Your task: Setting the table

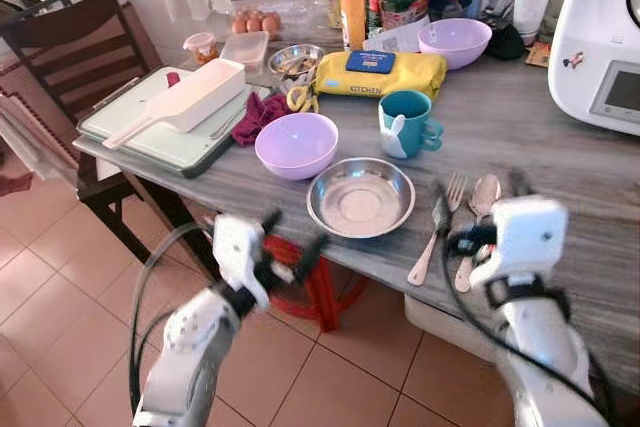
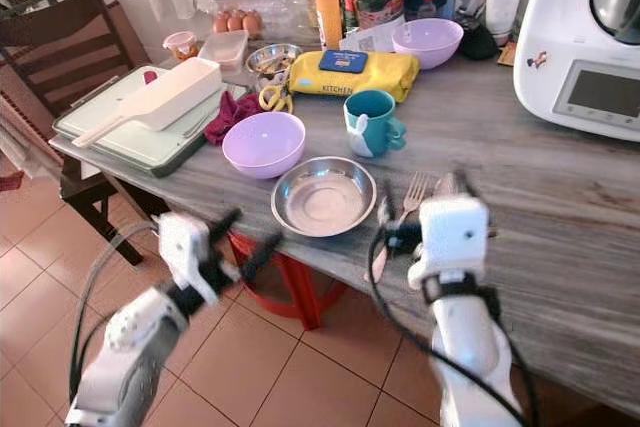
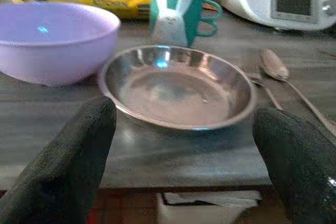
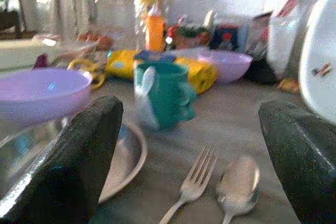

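Observation:
A steel plate [image 1: 361, 197] lies near the front edge of the grey wooden table [image 1: 560, 197]. Behind it stand a purple bowl [image 1: 296, 144] and a teal mug [image 1: 405, 124]. To the right of the plate a fork [image 1: 440, 227] and a spoon [image 1: 478, 212] lie side by side. My left gripper [image 1: 293, 232] is open, just off the table edge in front of the plate [image 3: 178, 85], holding nothing. My right gripper [image 1: 478, 197] is open and hovers low over the fork [image 4: 194, 184] and spoon [image 4: 239, 182], one finger on each side of them.
A white kitchen appliance [image 1: 600, 37] stands at the back right. A yellow wipes pack [image 1: 380, 74], a second purple bowl [image 1: 455, 42], bottles and jars crowd the back. At the left a tray [image 1: 120, 132] carries a white container. A dark chair [image 1: 80, 57] and red stool [image 1: 310, 292] stand nearby.

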### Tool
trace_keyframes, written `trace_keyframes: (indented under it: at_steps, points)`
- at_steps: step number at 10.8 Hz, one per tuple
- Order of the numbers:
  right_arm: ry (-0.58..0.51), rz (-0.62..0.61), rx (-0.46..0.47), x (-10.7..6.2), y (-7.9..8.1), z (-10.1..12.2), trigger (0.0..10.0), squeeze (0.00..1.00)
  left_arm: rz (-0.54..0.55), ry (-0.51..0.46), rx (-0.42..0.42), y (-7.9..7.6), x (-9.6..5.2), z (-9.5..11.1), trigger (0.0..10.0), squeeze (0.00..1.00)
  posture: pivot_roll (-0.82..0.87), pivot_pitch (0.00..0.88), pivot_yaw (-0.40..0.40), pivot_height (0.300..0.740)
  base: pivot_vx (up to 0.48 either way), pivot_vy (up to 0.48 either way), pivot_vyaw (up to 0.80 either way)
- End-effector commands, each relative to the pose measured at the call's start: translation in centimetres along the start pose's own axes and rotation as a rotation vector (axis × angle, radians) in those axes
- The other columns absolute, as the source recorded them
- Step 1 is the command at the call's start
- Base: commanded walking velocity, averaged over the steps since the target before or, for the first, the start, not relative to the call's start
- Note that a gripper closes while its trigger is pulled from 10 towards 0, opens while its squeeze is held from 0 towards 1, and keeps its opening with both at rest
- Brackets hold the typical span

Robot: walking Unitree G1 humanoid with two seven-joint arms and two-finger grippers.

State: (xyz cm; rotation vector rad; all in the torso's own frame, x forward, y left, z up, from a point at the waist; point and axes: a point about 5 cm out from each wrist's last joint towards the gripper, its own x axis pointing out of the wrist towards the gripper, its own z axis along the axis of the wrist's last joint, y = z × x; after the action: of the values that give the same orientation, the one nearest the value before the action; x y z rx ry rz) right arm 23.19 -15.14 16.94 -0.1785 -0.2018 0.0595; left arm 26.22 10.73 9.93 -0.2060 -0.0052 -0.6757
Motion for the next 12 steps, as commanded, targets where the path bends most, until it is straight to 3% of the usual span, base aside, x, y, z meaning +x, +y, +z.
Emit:
trace_keyframes:
  at_steps: [1, 3, 4, 5, 9, 12]
  points:
    - [0.007, 0.027, 0.016, -0.2, 0.4, 0.1, 10.0, 1.00, -0.022, 0.041, -0.018, 0.2, -0.4, -0.6, 10.0, 0.00, -0.14, 0.072, 0.159, 0.740, 0.000, 0.000, 0.00]
    - [0.008, 0.026, 0.031, -0.3, 0.3, 0.3, 10.0, 1.00, -0.071, 0.077, -0.023, 0.0, -0.3, -1.4, 10.0, 0.00, -0.15, 0.084, 0.162, 0.740, 0.000, 0.000, 0.00]
    - [0.018, 0.131, 0.080, -0.8, 1.3, 0.5, 10.0, 1.00, -0.095, 0.093, -0.028, 0.0, 0.0, -1.8, 10.0, 0.00, -0.16, 0.090, 0.166, 0.740, 0.000, 0.000, 0.00]
    - [0.038, 0.149, 0.078, -1.2, 1.5, 0.3, 10.0, 1.00, -0.104, 0.101, -0.030, -0.1, 0.2, -2.0, 10.0, 0.00, -0.17, 0.093, 0.167, 0.740, 0.000, 0.000, 0.00]
    - [0.199, 0.072, 0.075, -4.0, 0.3, -1.2, 10.0, 1.00, -0.125, 0.096, -0.036, -0.3, 1.7, -2.1, 10.0, 0.00, -0.21, 0.124, 0.182, 0.740, 0.000, 0.000, 0.00]
    - [0.239, 0.061, 0.084, -4.6, 0.3, -1.4, 10.0, 1.00, -0.157, 0.094, -0.038, -0.8, 2.6, -2.2, 10.0, 0.00, -0.23, 0.127, 0.194, 0.740, 0.000, 0.000, 0.00]
